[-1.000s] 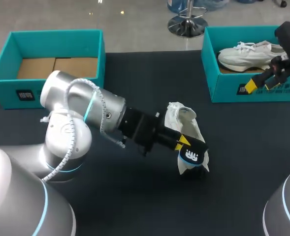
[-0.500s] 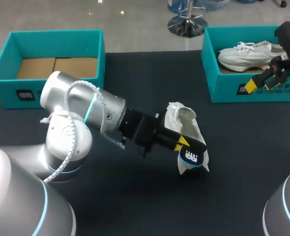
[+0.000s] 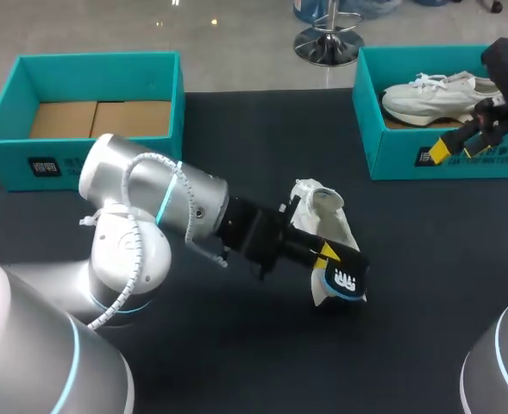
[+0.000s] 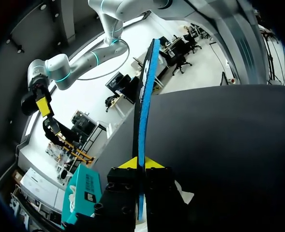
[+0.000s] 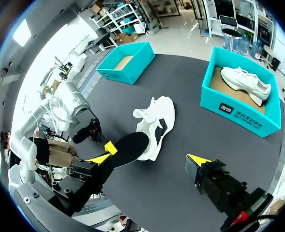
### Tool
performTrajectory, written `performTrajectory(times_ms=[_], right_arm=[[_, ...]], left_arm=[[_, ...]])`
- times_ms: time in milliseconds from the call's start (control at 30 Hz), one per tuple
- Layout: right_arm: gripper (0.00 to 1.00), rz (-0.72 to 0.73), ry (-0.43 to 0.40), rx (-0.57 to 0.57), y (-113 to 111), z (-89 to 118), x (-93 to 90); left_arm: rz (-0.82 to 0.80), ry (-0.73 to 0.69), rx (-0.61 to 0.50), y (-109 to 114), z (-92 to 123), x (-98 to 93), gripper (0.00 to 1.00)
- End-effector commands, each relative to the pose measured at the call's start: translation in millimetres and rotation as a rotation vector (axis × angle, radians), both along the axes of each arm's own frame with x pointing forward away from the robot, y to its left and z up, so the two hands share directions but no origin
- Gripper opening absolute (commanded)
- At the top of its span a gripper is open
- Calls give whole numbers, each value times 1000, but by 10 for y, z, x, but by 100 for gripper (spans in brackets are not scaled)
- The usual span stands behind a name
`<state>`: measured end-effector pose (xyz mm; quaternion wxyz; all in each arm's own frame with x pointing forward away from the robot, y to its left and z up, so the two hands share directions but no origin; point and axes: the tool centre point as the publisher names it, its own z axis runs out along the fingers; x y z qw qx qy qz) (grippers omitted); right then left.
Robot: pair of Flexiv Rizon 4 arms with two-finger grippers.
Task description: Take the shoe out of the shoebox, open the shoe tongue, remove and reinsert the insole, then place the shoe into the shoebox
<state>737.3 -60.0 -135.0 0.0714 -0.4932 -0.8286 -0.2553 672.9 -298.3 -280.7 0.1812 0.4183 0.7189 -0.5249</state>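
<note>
**Q:** What was the state of the left end effector [image 3: 326,252]?

**A:** It was clamped on the insole [image 3: 344,278]. In the left wrist view both yellow tips pressed the insole's flat faces from two sides, and the insole stood on edge, extending ahead of the fingers.

**Q:** Where was the shoe [image 3: 322,216]?

**A:** It lay on the dark counter [image 3: 236,345], just beside and partly under that end effector, outside both boxes. The insole's free end hung over one end of the shoe. Contact could not be confirmed.

**Q:** And the right end effector [image 3: 454,148]?

**A:** Its fingers were spread wide and held nothing. It hung at the front wall of the shoebox [image 3: 391,155], which contained a second shoe [image 3: 435,93]. The other shoebox [image 3: 81,65] sat well apart from both end effectors.
</note>
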Motion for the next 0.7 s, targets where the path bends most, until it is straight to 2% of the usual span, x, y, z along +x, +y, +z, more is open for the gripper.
performTrajectory(times_ms=[33, 700], right_arm=[[100, 0, 3, -2, 6, -2, 15], [100, 0, 3, -2, 6, -2, 15]], left_arm=[[13, -13, -1, -107, -89, -19, 0], [66, -54, 21, -93, -282, 114, 0]])
